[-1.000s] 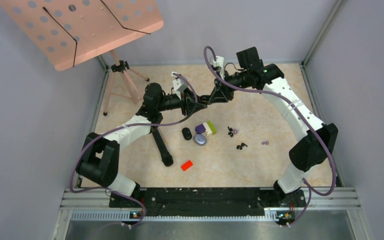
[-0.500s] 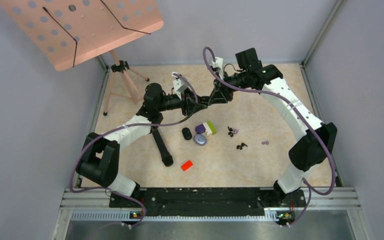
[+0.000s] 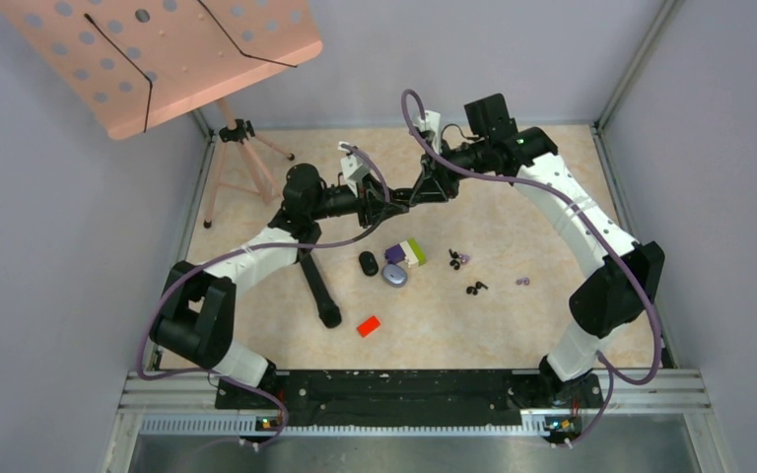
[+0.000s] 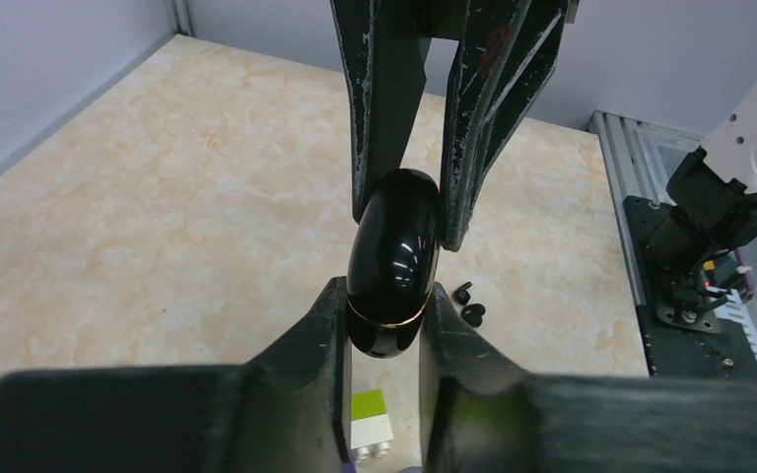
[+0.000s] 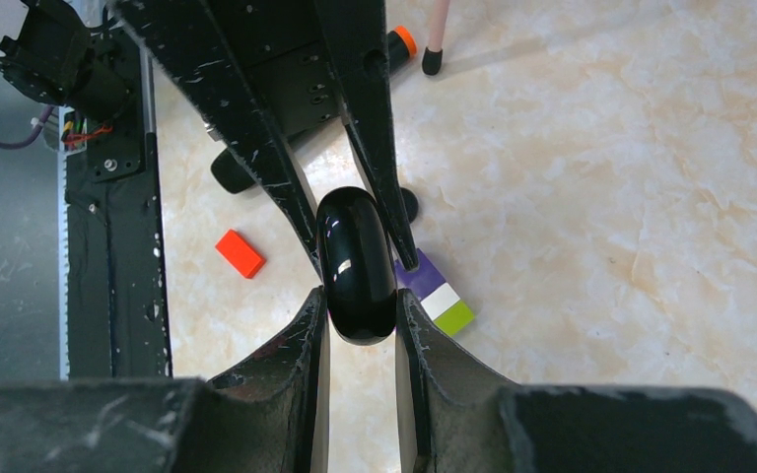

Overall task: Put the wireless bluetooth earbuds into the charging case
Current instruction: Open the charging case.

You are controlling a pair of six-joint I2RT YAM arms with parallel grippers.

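left wrist: my left gripper (image 4: 383,330) and right gripper (image 4: 409,215) both pinch the charging case (image 4: 394,261) (glossy, hard, probably slippery); best held across its broad sides.

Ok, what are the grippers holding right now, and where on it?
Both hold one glossy black charging case: the left gripper clamps one end, by the gold seam, the right gripper the opposite end.

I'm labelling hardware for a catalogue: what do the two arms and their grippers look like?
The left arm and right arm have white shells, black joints and looping purple cables. The left gripper and right gripper are matt black, with tapered fingers scuffed pale.
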